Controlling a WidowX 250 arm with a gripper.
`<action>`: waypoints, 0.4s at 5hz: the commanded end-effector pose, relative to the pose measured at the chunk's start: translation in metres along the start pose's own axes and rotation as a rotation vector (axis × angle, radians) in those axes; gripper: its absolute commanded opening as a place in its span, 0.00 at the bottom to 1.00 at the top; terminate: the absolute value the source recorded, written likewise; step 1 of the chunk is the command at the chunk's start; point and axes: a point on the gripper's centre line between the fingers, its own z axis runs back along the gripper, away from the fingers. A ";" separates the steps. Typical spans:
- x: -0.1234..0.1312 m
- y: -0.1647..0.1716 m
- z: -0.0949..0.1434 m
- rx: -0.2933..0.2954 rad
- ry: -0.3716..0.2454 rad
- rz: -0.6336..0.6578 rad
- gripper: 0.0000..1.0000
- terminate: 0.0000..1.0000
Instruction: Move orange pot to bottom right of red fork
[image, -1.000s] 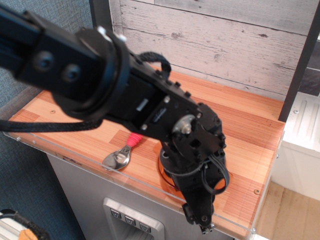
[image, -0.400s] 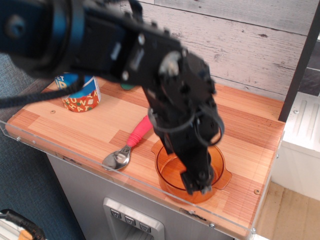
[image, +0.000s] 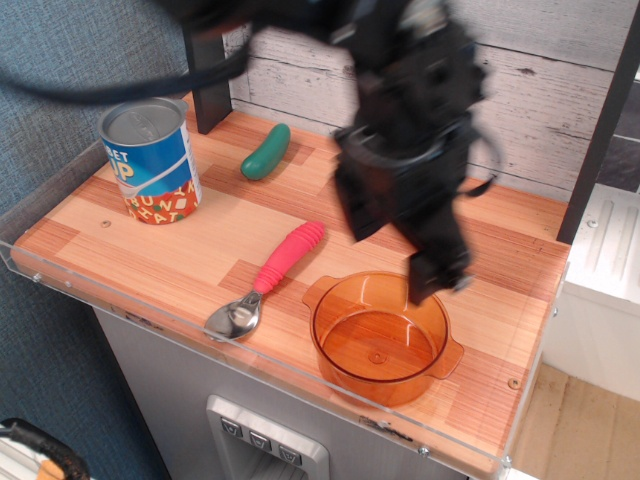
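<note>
The orange pot (image: 380, 338) stands upright on the wooden table near the front edge, its two small handles showing. The red fork (image: 268, 276) lies to its left; the ribbed red-pink handle points to the back right and the silver head (image: 235, 319) lies at the front edge. The pot is to the lower right of the fork, a small gap apart. My gripper (image: 438, 280) hangs just above the pot's far right rim. It is blurred by motion, looks open and holds nothing.
A blue can (image: 150, 162) stands at the back left. A small green pickle toy (image: 265, 152) lies behind the fork. A clear plastic lip (image: 130, 305) runs along the table's front edge. A grey plank wall (image: 540, 90) backs the table.
The arm has risen up and back from low over the pot, uncovering the can and pickle. The pot stays on the table where it was half a second ago.
</note>
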 end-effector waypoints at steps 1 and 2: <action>0.040 0.023 0.023 0.041 -0.037 0.123 1.00 0.00; 0.068 0.025 0.023 -0.013 -0.071 0.135 1.00 0.00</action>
